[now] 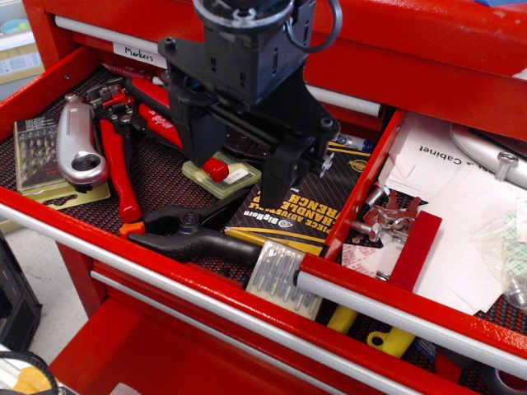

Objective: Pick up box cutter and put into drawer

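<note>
**Hovering over the clutter, box cutter waiting off to the side**

Hanging above the middle of the left drawer, the gripper (239, 169) has its two dark fingers spread apart, nothing between them, poised over a small green packet and a black-and-yellow wrench box (296, 206). Well apart, near that drawer's left edge, lies the box cutter (78, 146), resting partly on a drill-bit card (37, 152) just beside the red pliers (119, 160). It looks like solid metal: stiff, fairly heavy, probably slick (the rounded back won't help). I'd pinch it across the narrow mid-body, by the ridges. Its long axis runs near to far, the bulbous end with the dark hole toward the front. Its target, the drawer (428, 321) with white paper sheets, stands open on the right.
</note>
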`<control>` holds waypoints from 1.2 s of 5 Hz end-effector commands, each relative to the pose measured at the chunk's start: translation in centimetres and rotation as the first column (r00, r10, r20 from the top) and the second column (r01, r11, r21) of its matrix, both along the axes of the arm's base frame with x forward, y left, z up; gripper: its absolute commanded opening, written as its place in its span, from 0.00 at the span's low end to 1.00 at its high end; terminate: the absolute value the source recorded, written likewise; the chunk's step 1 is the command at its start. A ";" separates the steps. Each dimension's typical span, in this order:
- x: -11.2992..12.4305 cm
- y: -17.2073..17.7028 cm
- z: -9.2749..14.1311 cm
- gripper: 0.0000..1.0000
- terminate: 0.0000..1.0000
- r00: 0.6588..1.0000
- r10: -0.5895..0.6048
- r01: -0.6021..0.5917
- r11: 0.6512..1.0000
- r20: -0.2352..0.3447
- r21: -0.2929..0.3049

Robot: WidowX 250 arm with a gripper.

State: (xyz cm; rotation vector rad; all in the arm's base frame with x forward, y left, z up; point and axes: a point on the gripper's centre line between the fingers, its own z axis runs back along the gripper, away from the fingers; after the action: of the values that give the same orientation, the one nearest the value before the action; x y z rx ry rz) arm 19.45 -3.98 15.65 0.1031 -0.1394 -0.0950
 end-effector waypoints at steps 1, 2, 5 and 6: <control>0.0 0.0 0.0 1.00 0.00 1.000 0.000 0.000 1.000 0.000 0.000; 1.7 4.2 0.8 1.00 0.00 0.992 0.124 -0.124 0.992 -0.029 0.005; 7.1 18.1 -1.3 1.00 0.00 0.910 0.415 -0.415 0.910 0.001 -0.004; 7.7 21.0 -3.4 1.00 0.00 0.911 0.403 -0.406 0.914 0.084 0.020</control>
State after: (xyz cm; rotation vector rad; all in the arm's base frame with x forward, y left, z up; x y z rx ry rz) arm 27.47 16.70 10.64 0.1440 -0.1661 0.3224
